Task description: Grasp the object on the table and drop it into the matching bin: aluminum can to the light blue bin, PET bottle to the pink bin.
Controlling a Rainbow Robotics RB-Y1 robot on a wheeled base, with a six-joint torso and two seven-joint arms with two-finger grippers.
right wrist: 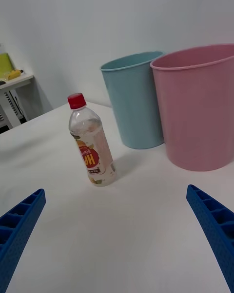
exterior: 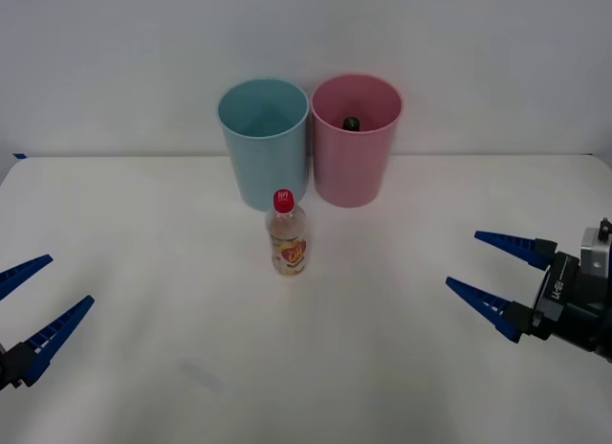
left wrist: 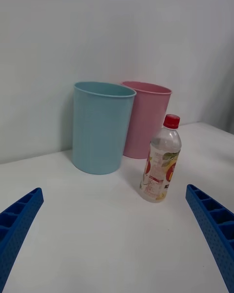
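A small clear PET bottle (exterior: 287,233) (right wrist: 91,144) (left wrist: 161,160) with a red cap and yellow-orange label stands upright on the white table (exterior: 316,367), just in front of the two bins. The light blue bin (exterior: 264,142) (right wrist: 134,99) (left wrist: 101,126) and the pink bin (exterior: 355,138) (right wrist: 201,104) (left wrist: 145,115) stand side by side at the back, touching. My right gripper (exterior: 490,272) (right wrist: 117,234) hovers open at the right, well away from the bottle. Low at the left edge, my left gripper (exterior: 43,291) (left wrist: 114,229) is open too.
A small dark round thing (exterior: 351,123) lies inside the pink bin. A plain pale wall runs behind the bins. Bare tabletop lies between both grippers and the bottle. A shelf (right wrist: 12,80) with items stands off beyond the table.
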